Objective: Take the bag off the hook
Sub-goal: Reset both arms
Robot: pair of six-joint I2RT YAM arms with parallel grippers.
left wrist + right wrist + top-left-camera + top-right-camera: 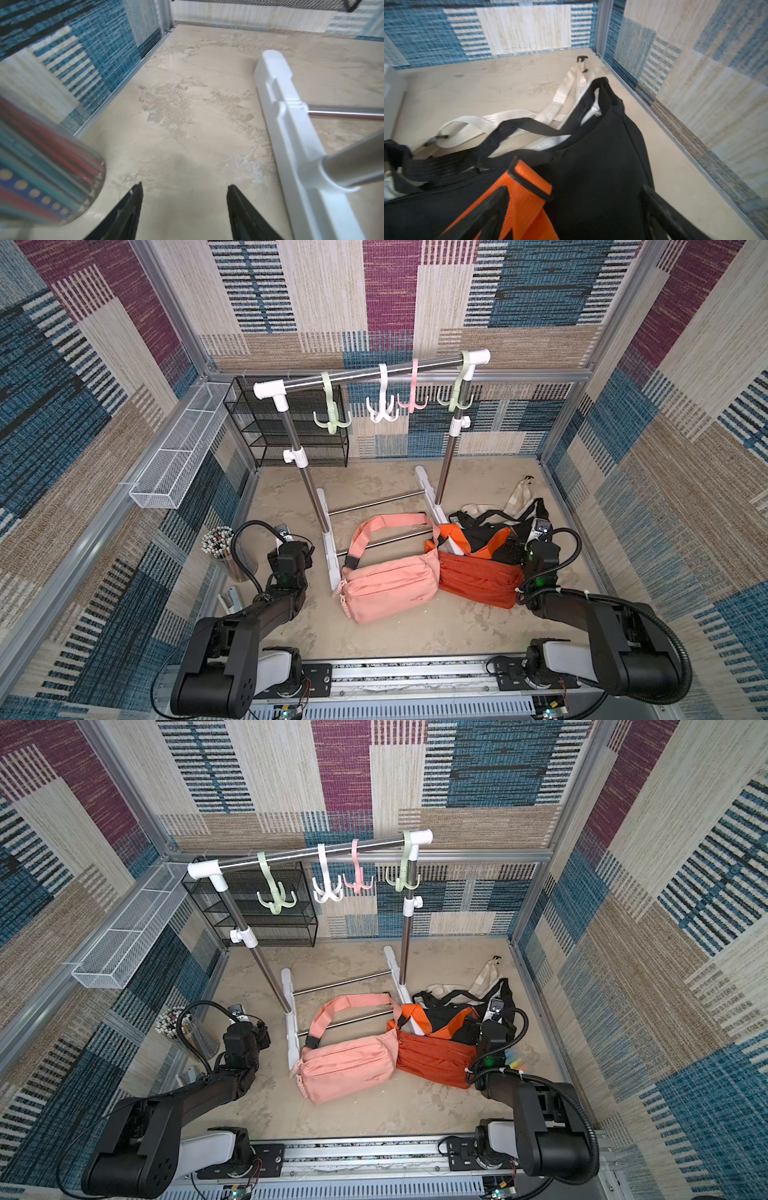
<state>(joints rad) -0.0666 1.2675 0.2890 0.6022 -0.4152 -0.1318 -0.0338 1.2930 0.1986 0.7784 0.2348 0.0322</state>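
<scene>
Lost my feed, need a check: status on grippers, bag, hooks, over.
Left gripper open over bare floor; right gripper open above black bag. All four hooks bare; pink bag, orange bag on floor. Nothing in the way.

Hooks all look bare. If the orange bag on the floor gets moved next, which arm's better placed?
Right. The right end effector hangs open just above the orange bag's strap and the black bag. The left end effector, also open, faces bare floor between the pencil cup and the rack's white foot.
</scene>
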